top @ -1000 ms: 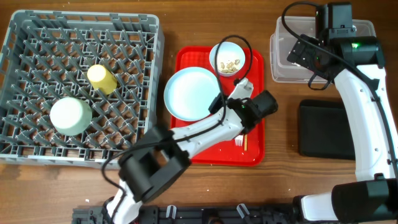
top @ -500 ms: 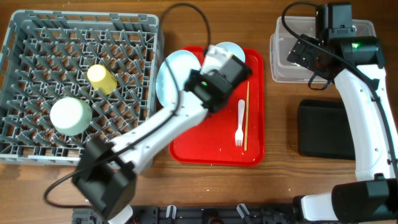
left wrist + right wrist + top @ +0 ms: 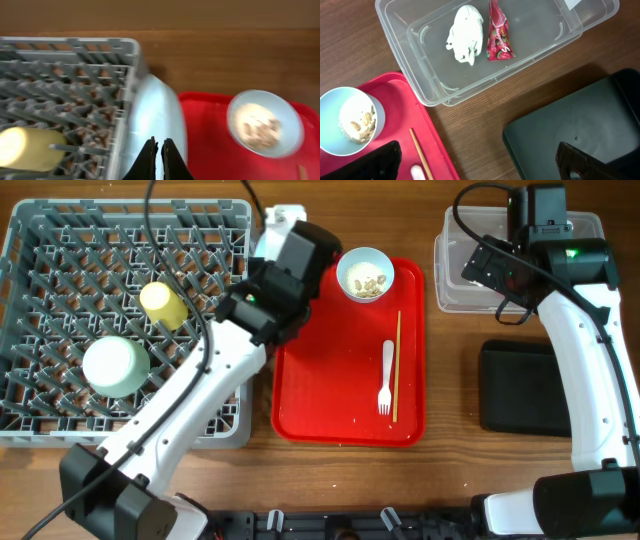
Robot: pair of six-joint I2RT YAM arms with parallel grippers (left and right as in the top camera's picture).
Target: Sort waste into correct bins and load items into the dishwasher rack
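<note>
My left gripper (image 3: pixel 159 146) is shut on the light blue plate (image 3: pixel 156 112), which stands on edge at the right rim of the grey dishwasher rack (image 3: pixel 60 240). In the overhead view my left arm hides the plate. The yellow cup (image 3: pixel 163 306) and a mint bowl (image 3: pixel 114 366) sit in the rack. A pale bowl with beige food scraps (image 3: pixel 365 274), the white fork (image 3: pixel 386 377) and a chopstick (image 3: pixel 397 365) lie on the red serving tray (image 3: pixel 330 415). My right gripper (image 3: pixel 480 162) is open and empty over the clear tub (image 3: pixel 420 75), which holds the tissue (image 3: pixel 465 33) and the red wrapper (image 3: pixel 498 36).
The flat black tray (image 3: pixel 515 385) lies on the wooden table in front of the clear tub, at the right. The rack fills the left side of the table. My left arm reaches diagonally across the rack's front right corner.
My left arm has lifted the plate off the red tray and carried it left and back to the rack's right rim, turning it on edge. The right arm has not moved.
</note>
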